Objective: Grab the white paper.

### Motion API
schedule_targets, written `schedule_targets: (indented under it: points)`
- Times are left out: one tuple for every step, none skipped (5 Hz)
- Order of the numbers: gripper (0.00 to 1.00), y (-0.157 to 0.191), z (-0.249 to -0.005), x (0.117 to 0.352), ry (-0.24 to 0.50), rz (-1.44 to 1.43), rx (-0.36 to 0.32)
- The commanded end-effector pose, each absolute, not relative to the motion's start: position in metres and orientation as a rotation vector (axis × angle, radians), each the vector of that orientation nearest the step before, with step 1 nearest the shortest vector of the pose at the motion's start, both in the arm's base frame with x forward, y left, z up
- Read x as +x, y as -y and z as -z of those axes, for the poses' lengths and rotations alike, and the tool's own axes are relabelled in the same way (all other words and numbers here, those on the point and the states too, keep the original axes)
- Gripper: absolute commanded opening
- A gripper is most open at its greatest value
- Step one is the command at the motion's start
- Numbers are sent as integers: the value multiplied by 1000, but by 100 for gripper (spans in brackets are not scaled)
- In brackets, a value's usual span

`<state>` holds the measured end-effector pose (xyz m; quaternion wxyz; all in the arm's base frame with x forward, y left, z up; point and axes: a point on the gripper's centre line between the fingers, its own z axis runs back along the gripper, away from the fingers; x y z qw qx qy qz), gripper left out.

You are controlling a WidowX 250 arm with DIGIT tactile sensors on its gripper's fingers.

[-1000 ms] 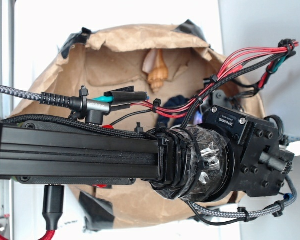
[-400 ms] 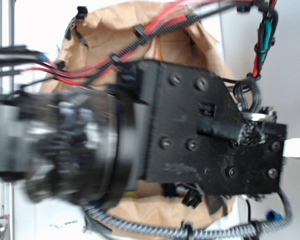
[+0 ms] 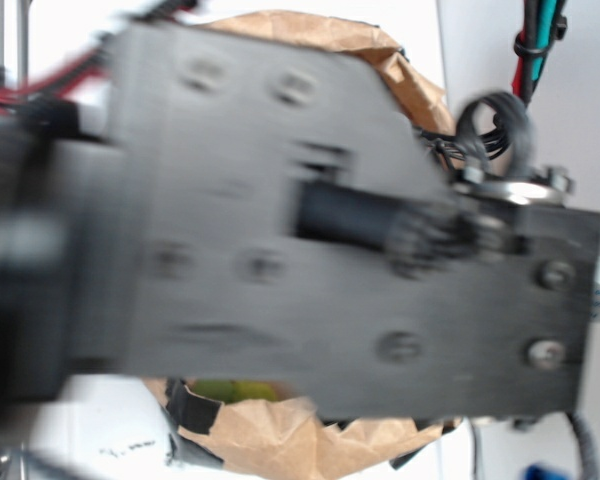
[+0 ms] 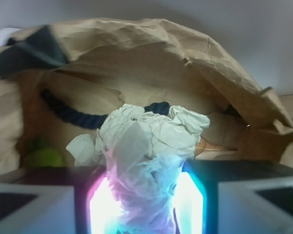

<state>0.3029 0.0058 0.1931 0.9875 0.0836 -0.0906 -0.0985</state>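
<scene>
Gripper (image 4: 145, 204) fingers are clamped on the white paper (image 4: 146, 146), the wad sitting squarely between them, in front of the dark blue rope (image 4: 73, 114). I'd lift straight, keeping the squeeze steady so it doesn't slip.

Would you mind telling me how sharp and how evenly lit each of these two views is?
Exterior view: heavy motion blur smears the arm, which fills most of the frame; only edges of the tan-brown paper sheet show. Wrist view: the white paper is fairly sharp between the gripper fingers, whose glowing pads tint its lower part pink and cyan; the dark blue rope behind is soft.
</scene>
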Motion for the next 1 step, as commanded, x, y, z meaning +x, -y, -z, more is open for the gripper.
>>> schedule_targets:
  points:
    - [0,-30,-219,274,309,198,164]
